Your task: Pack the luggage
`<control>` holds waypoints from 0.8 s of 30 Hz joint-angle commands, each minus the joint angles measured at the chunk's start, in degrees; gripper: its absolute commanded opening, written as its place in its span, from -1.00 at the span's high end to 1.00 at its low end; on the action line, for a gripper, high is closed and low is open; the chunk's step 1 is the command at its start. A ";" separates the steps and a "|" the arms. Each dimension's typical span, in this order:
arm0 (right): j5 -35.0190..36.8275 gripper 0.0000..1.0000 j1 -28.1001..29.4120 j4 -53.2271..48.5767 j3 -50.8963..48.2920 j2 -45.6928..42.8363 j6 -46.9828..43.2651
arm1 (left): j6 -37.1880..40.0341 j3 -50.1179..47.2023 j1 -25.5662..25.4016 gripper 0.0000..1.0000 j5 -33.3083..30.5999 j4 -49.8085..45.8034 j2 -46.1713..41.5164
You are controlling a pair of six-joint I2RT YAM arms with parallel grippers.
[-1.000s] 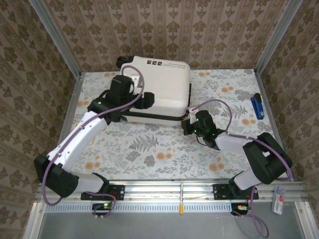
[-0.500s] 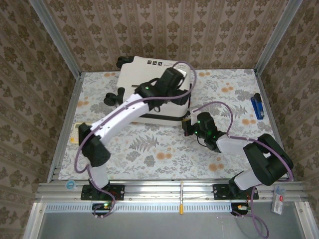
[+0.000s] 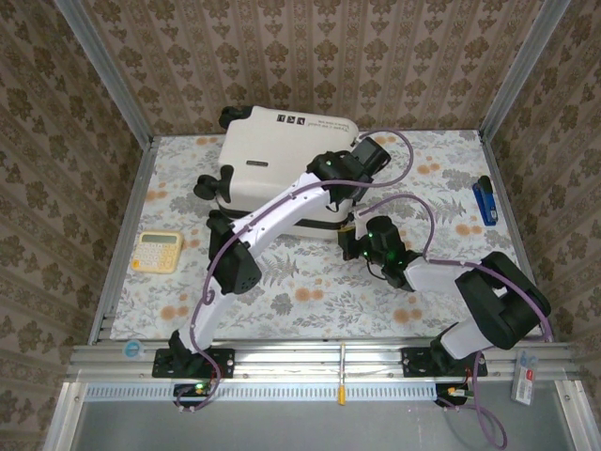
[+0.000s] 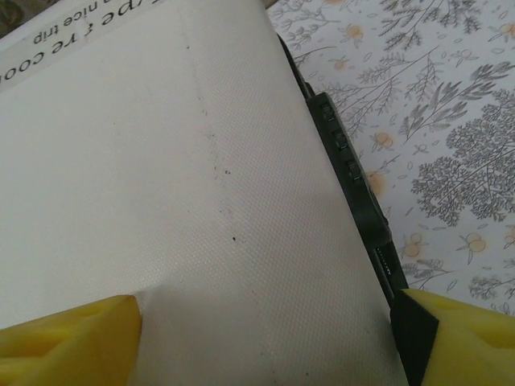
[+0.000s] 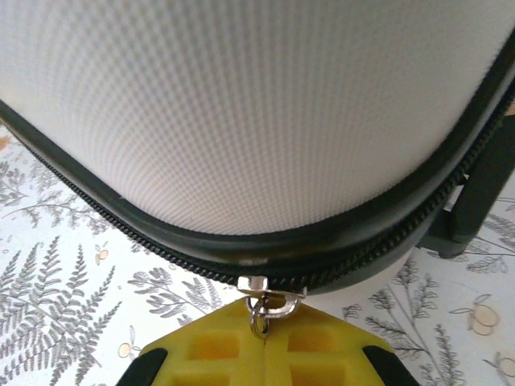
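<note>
The cream-white luggage (image 3: 272, 150) lies shut and flat at the back of the table, its black wheels at the left. My left gripper (image 3: 353, 175) hovers open over the lid's right edge. In the left wrist view its yellow fingertips (image 4: 68, 338) spread wide over the textured shell (image 4: 201, 201), one above the lid and the other past the dark side seam. My right gripper (image 3: 353, 231) is at the near right corner. In the right wrist view that gripper (image 5: 261, 326) is shut on the metal zipper pull (image 5: 261, 301), right below the black zipper and shell (image 5: 241, 104).
A yellow calculator (image 3: 158, 250) lies on the floral cloth at the left. A blue and black object (image 3: 484, 202) sits by the right wall. Patterned walls with metal posts close in the back and both sides.
My left arm has swung from the suitcase's left side across the lid to its right edge, uncovering the calculator. The right gripper has stayed on the zipper pull.
</note>
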 commanded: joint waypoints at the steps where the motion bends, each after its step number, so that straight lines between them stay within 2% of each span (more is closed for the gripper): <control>1: 0.97 1.00 1.25 4.67 -1.07 0.96 -0.22 | -1.45 -5.05 0.11 -0.64 -4.84 -6.97 -3.21; 10: 8.13 1.00 -1.69 2.57 -0.14 0.59 -0.36 | -2.84 -12.84 0.16 -0.55 -7.55 -9.14 -5.64; 21: 8.67 1.00 -7.87 -0.03 1.31 -1.38 -0.41 | -2.53 -19.48 1.06 -0.49 -4.19 -5.76 -8.88; 24: 6.67 1.00 -9.37 -1.29 3.08 -0.32 -0.44 | -2.44 -20.69 1.25 -0.48 -3.28 -4.78 -9.56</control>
